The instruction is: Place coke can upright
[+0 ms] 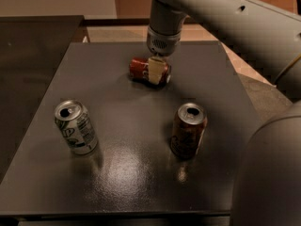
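Red coke can [139,69] lies sideways on the desk [117,182], with the gripper [155,71] down over it. I cannot tell if it pinches yet. Next it needs to lift the can and tip it upright.

With my gripper [157,72] over the coke can [139,68] near the counter's [117,178] far edge, I can read no lettering on it, the green can [76,127] or the brown can [188,132].
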{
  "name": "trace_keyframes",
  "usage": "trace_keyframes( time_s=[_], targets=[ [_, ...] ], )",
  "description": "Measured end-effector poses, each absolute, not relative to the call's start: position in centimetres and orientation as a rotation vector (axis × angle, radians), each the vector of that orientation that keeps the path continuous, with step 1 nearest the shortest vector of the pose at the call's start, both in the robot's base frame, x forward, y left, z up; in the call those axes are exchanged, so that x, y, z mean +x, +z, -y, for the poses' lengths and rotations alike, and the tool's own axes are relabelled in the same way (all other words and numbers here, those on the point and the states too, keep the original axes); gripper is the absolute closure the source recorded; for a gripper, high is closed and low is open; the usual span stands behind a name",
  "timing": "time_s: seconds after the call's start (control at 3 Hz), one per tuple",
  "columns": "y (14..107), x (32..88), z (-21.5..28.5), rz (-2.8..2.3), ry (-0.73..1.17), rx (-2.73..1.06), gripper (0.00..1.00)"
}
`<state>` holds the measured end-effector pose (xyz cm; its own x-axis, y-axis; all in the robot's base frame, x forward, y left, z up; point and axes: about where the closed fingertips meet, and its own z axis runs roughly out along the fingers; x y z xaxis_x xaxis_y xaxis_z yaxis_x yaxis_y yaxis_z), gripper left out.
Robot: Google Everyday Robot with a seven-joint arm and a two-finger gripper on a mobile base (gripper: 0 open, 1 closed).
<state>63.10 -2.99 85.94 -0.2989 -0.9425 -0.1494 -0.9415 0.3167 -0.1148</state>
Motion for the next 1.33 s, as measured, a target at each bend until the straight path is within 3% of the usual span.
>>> trace_keyframes(
  time_s=[0.33,1.33],
  targets=[
    [88.0,63.8,2.7,-2.268,-0.049,-1.797,0.96],
    [94.8,65.3,1.8,-1.558,-0.366,-2.129,1.00]
  ],
)
